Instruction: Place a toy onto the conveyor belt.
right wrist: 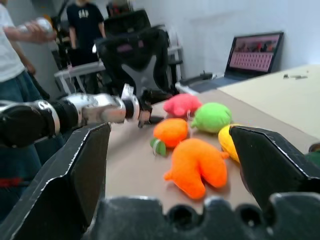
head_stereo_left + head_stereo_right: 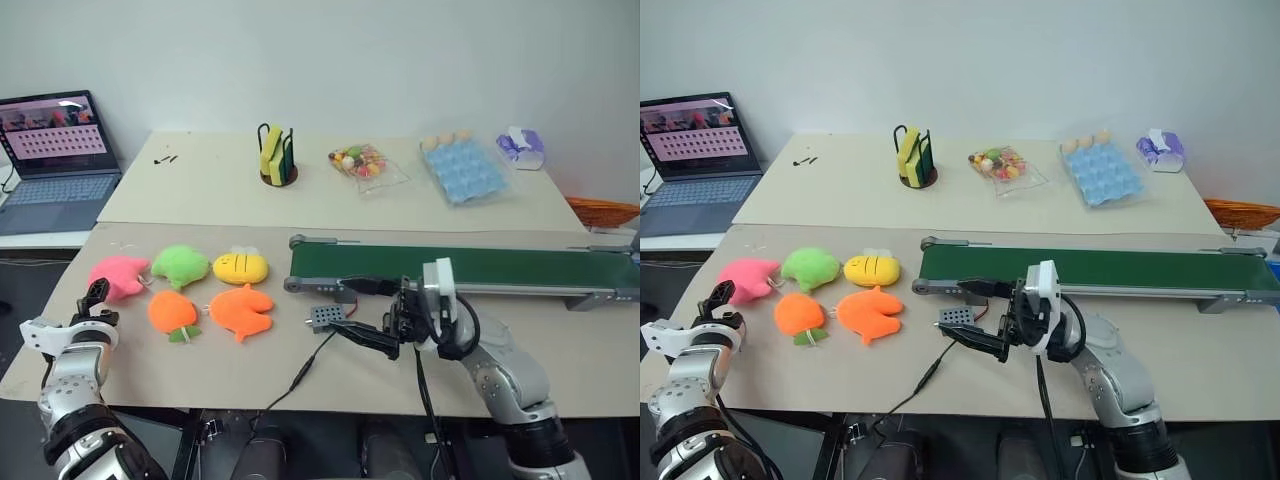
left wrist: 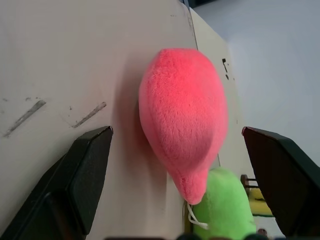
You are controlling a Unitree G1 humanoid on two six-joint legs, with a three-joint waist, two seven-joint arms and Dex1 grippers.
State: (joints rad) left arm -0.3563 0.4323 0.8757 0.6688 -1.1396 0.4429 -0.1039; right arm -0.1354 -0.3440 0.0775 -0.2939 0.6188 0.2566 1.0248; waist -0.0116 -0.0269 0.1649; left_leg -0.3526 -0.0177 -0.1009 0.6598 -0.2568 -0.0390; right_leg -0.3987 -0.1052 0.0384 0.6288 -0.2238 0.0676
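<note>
Crowding the pink toy (image 2: 118, 275): green plush (image 2: 181, 266), orange plush (image 2: 171, 313) alongside.

the two head views look forward and down from above the near edge of the table (image 2: 420, 385), taking in the conveyor belt (image 2: 470, 268) on the right and a laptop (image 2: 55, 150) at the far left; they share almost the whole scene, slightly offset sideways. the left wrist view sits very close to the tabletop, looking along its fingers (image 3: 85, 170) at the toy (image 3: 182, 120) right in front. the right wrist view faces left across the table, farther off, sharing the toy (image 1: 181, 104) and the left gripper (image 1: 150, 116); beyond stand what seem to be people (image 1: 85, 25).
</note>
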